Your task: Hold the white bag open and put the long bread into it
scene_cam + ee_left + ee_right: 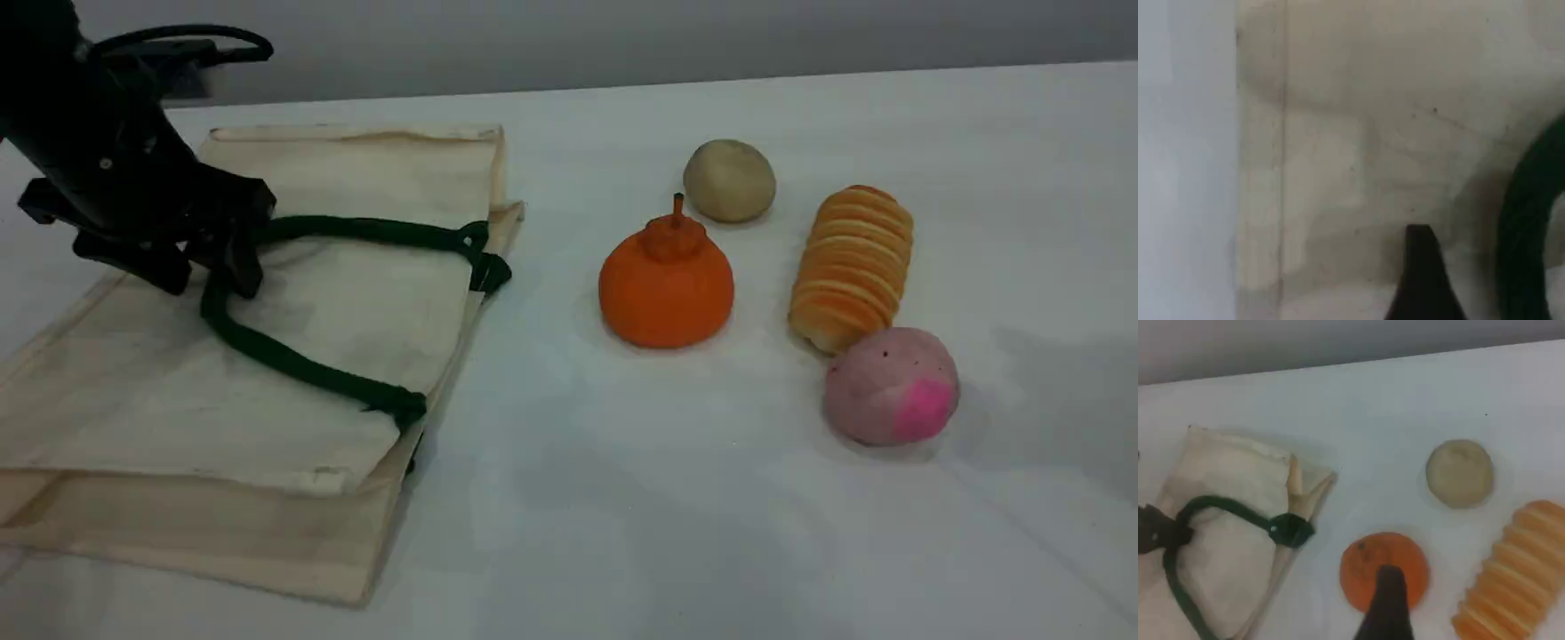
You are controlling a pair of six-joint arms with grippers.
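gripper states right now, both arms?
Left gripper: jaws apart astride the green handle of the white bag, nothing held.
Right gripper: open or closed cannot be told, one fingertip showing; nothing held.

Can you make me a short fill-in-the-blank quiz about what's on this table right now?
1. The white bag lies ____ on the table, its mouth not held open.
2. The left pincer is down at the bag's dark ____ handle.
3. The long bread lies between the pink ball and the small ____ bun.
4. The stemmed orange pumpkin-like thing sits to the ____ of the bread in the scene view.

Missing words: flat; green; beige; left
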